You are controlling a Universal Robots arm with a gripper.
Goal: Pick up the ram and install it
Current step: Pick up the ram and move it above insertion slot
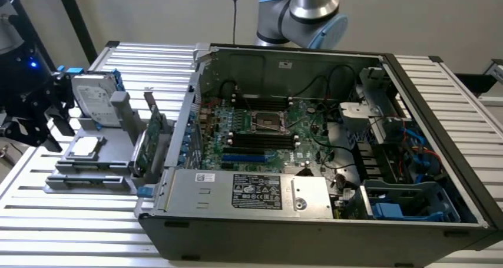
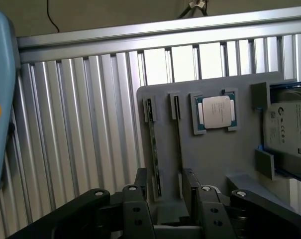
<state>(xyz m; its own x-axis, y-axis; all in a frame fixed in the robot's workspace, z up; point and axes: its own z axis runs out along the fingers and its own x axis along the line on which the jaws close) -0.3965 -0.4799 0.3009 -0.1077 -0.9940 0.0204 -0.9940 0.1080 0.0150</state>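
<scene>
- Currently the hand point(image 2: 165, 196) is open, its fingers point(image 2: 140, 186) spread apart and gripping nothing; it hangs over one end of the grey holder point(image 2: 225, 159).
- Task part: the ram point(image 2: 153, 149) stands on its long edge in a narrow slot of that holder, at the end away from the hard drive point(image 2: 289, 129). Upright like this, both flat faces are free for a pinch.
- Near end of the ram lies well below the spread fingers; neither of them touches it.
- Second slot point(image 2: 178, 139) runs parallel just beside it; cannot tell if it carries a stick.
- Processor point(image 2: 216, 112) lies flat in its own pocket between the slots and the hard drive. Parts are kept apart, likely so one can be taken alone.
- Holder sits on the slatted worktop point(image 2: 90, 129) near its edge at the exterior view's left, just beside the open computer case point(image 1: 314, 232).
- Case lies on its side with the panel off, so the motherboard point(image 1: 267, 126) faces up. Its dark memory slots point(image 1: 263, 139) look bare, so install judged not yet done.
- Expansion card point(image 1: 149, 141) stands upright on the holder's side toward the case; not the task part.
</scene>
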